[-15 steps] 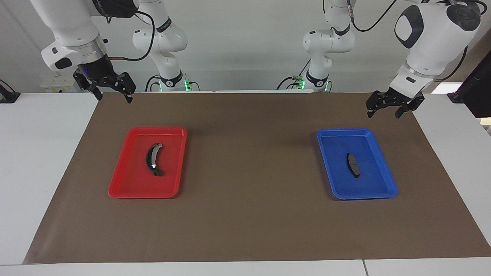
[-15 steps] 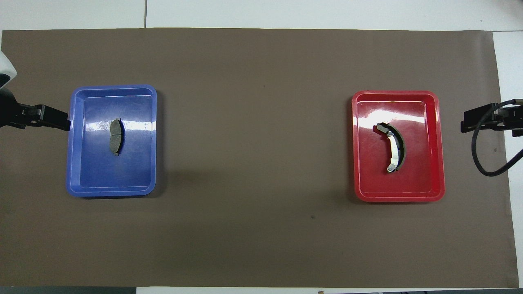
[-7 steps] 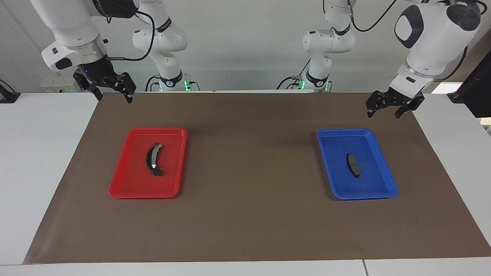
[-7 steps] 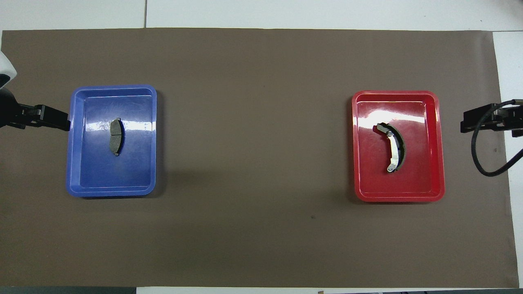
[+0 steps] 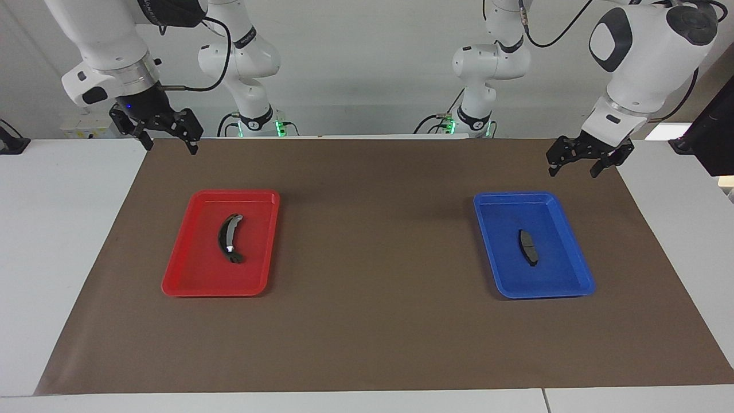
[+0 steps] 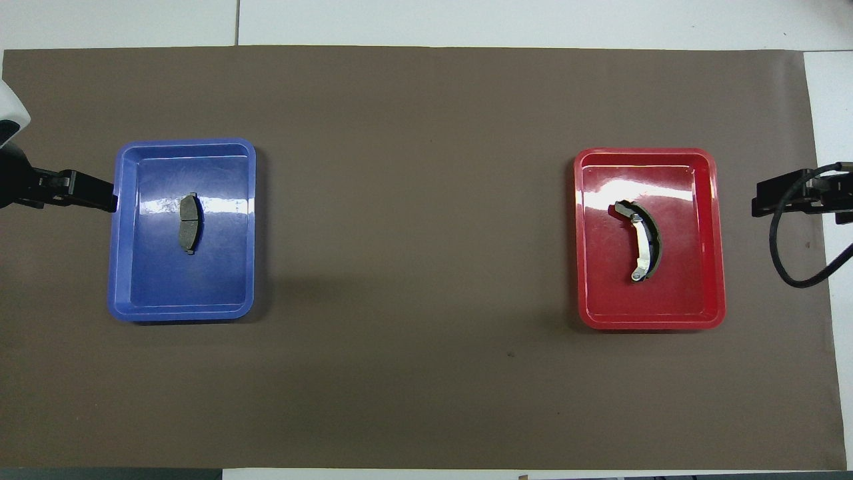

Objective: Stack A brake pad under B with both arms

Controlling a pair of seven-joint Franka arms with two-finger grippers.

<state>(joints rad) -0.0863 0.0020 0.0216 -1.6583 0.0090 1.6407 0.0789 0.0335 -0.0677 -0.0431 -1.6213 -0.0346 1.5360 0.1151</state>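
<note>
The short dark brake pad A [image 5: 528, 247] lies flat in the blue tray [image 5: 516, 195]; it also shows in the overhead view [image 6: 190, 223]. The long curved shoe B [image 5: 221, 235], with its light silver band [image 6: 644, 243], lies in the red tray [image 5: 235, 193]. My left gripper [image 5: 573, 171] hangs open and empty over the mat just outside the blue tray's rim [image 6: 186, 142]. My right gripper [image 5: 171, 147] hangs open and empty over the mat's edge beside the red tray [image 6: 643, 152], well apart from it.
A brown mat [image 5: 373, 258] covers the table, with the two trays at its two ends and a wide bare stretch between them. A black cable [image 6: 783, 260] loops from the right gripper.
My left gripper has edged slightly toward the blue tray. The right gripper, both trays and both parts have not moved.
</note>
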